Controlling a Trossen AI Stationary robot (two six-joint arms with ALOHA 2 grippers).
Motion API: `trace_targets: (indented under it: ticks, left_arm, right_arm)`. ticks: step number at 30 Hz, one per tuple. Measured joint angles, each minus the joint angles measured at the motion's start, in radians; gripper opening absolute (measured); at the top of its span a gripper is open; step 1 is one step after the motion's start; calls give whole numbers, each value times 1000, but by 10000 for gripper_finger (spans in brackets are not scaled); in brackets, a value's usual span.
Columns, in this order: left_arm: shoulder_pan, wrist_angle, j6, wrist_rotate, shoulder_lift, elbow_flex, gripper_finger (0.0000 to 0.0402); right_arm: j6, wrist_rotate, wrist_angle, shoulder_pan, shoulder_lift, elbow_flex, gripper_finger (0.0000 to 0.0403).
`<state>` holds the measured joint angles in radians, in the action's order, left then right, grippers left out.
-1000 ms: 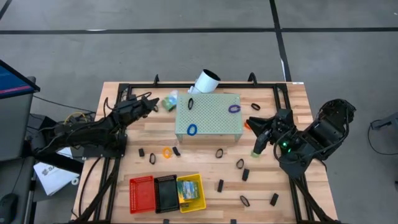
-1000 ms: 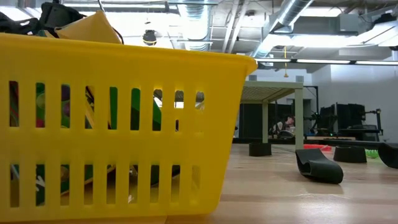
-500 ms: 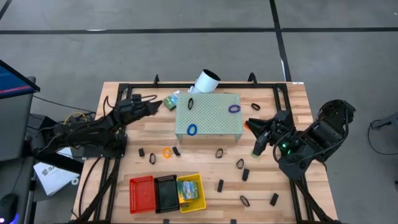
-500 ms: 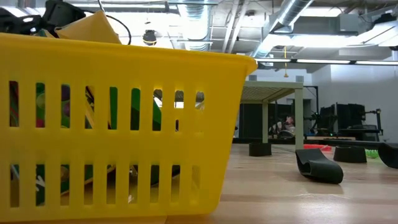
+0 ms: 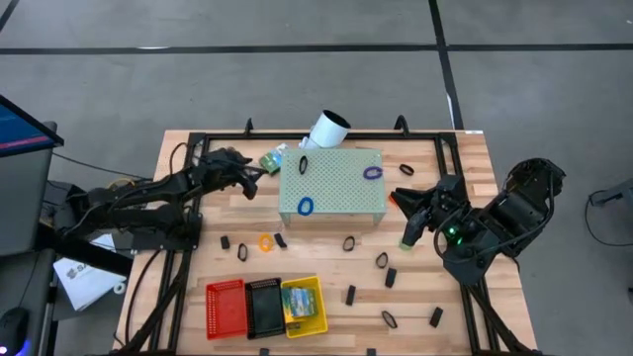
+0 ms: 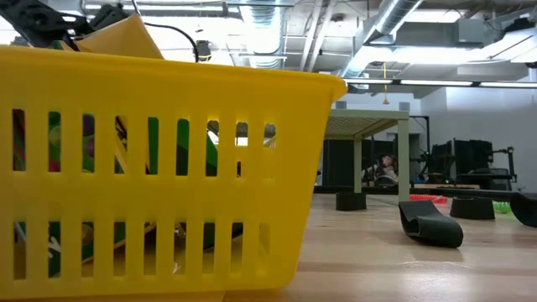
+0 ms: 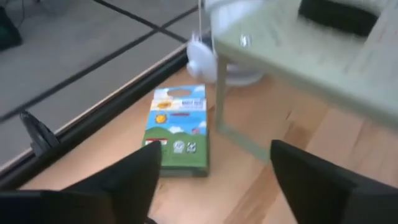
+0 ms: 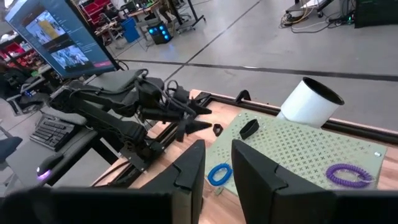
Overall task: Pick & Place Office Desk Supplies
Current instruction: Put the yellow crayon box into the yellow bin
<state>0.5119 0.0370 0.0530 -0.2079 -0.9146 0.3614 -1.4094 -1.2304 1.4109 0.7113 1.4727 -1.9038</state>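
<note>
A blue and green crayon box (image 5: pixel 272 158) (image 7: pixel 177 137) lies flat on the table by the far left corner of the pale green perforated block (image 5: pixel 331 186). My left gripper (image 5: pixel 247 181) (image 7: pixel 211 186) hovers open just short of it, with nothing between its fingers. My right gripper (image 5: pixel 408 213) (image 8: pixel 219 155) waits at the block's right side, its fingers a little apart and empty. A blue loop (image 5: pixel 306 207), a purple loop (image 5: pixel 372 172) and a black loop (image 5: pixel 303 165) lie on the block. An orange loop (image 5: pixel 265 241) and several black clips lie on the table.
Red (image 5: pixel 225 307), black (image 5: pixel 263 307) and yellow (image 5: pixel 303 305) baskets stand in a row at the near left; the yellow one (image 6: pixel 151 168) holds a crayon box. A white tube (image 5: pixel 329 129) leans at the block's far side. A black frame (image 5: pixel 188 198) borders the table.
My left gripper has opened and come down a little near the crayon box. The box lies flat on the table beside the block's far left corner.
</note>
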Motion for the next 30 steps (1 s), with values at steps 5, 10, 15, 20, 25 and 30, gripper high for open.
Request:
trace_targets:
  ticks: [5, 10, 15, 20, 25, 30]
  left_arm:
    - [10, 68, -49, -29, -130, 0, 358]
    - [101, -3, 14, -22, -245, 69, 396]
    - [174, -178, 23, -5, -353, 251, 397]
    - [215, -393, 25, 134, -494, 430, 399]
    - [203, -532, -60, 145, -586, 562, 396]
    - [185, -498, -60, 107, -547, 611, 372]
  right_arm:
    - [-31, 1, 3, 0, 0, 0, 77]
    - [-58, 3, 1, 0, 0, 0, 77]
    - [-69, 3, -3, 0, 0, 0, 77]
    - [-69, 3, -3, 0, 0, 0, 77]
    - [-80, 3, -2, 0, 0, 0, 77]
    - [-93, 3, -2, 0, 0, -1, 77]
